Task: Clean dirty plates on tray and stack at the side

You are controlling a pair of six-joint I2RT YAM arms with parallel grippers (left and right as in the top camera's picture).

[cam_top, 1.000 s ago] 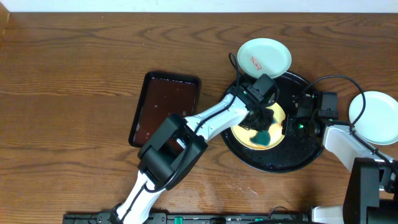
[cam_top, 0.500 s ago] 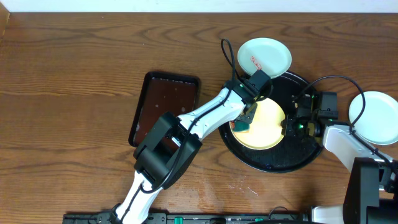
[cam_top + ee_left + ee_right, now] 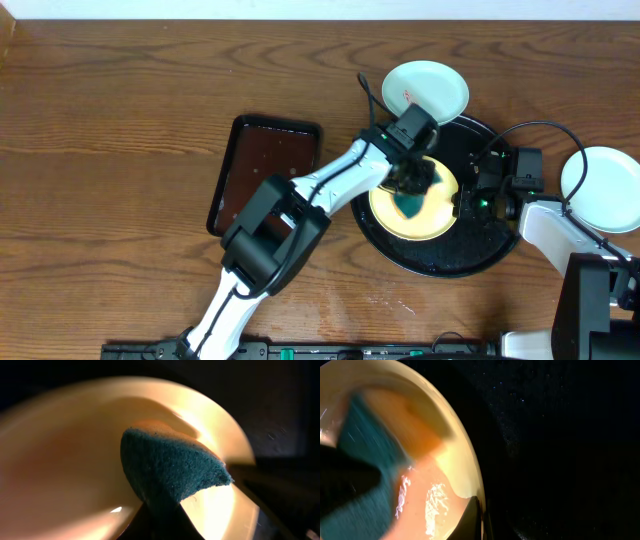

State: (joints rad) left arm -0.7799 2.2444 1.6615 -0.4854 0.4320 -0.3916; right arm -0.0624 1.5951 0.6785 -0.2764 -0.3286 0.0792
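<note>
A pale yellow plate lies on the round black tray. My left gripper is shut on a teal sponge and presses it on the plate; the left wrist view shows the sponge against the plate. My right gripper is shut on the plate's right rim, with the sponge blurred at the left. A mint-white plate with a red smear lies behind the tray. Another mint-white plate lies at the far right.
A rectangular dark brown tray lies on the wooden table left of the black tray. Cables loop over the black tray's back edge near the right arm.
My left gripper swept the sponge across the yellow plate: from just below its middle to its left edge, then back toward the middle. The right gripper kept its hold on the rim.
</note>
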